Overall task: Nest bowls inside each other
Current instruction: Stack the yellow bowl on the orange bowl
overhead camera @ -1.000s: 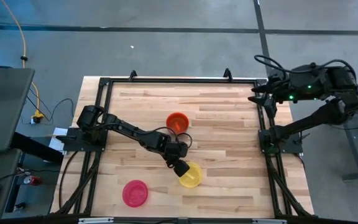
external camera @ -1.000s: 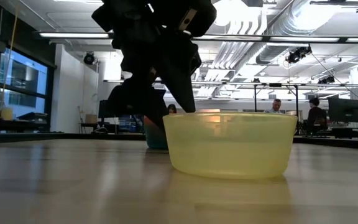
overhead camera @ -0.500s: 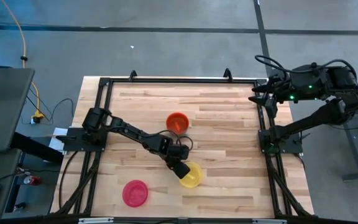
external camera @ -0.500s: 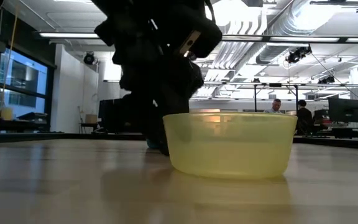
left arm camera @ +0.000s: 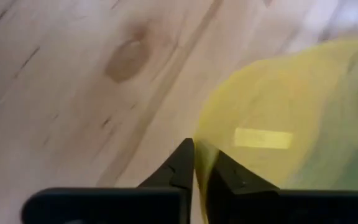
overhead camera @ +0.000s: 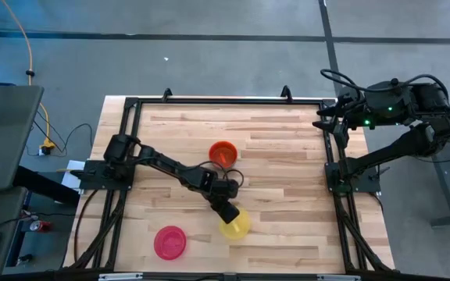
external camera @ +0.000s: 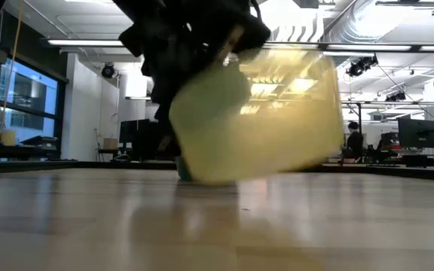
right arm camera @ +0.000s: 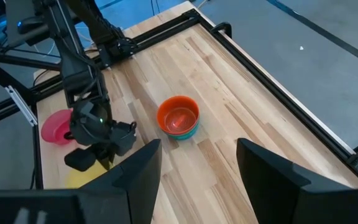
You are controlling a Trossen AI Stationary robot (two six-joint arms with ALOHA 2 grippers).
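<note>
The yellow bowl (overhead camera: pixel 237 227) hangs tilted just above the table's near middle, blurred in the low view (external camera: pixel 262 120). My left gripper (overhead camera: pixel 226 212) is shut on its rim. An orange bowl (overhead camera: pixel 223 152) sits inside a teal-blue bowl (right arm camera: pixel 185 132) at the table's middle. A pink-red bowl (overhead camera: pixel 169 241) rests on its base near the front edge, left of the yellow one. My right gripper (right arm camera: pixel 197 174) stands open over the table's far right corner (overhead camera: pixel 319 121), with nothing between its fingers. My left gripper (left arm camera: pixel 196 149) pinches the yellow bowl's rim (left arm camera: pixel 201 134) on the side toward the table's far left. One finger is inside the bowl and one outside. The fingers slant down from the far left. The bowl hangs clear of the table, tilted.
A black metal frame (overhead camera: pixel 209 101) runs round the wooden table. The left arm's links (overhead camera: pixel 162 165) stretch low across the left half. Bare wood lies to the right of the bowls (overhead camera: pixel 287 187).
My left gripper has come down a little and shut on the yellow bowl's rim. The bowl, which stood flat on the table, now hangs tilted and clear of it, shifted slightly toward the near edge.
</note>
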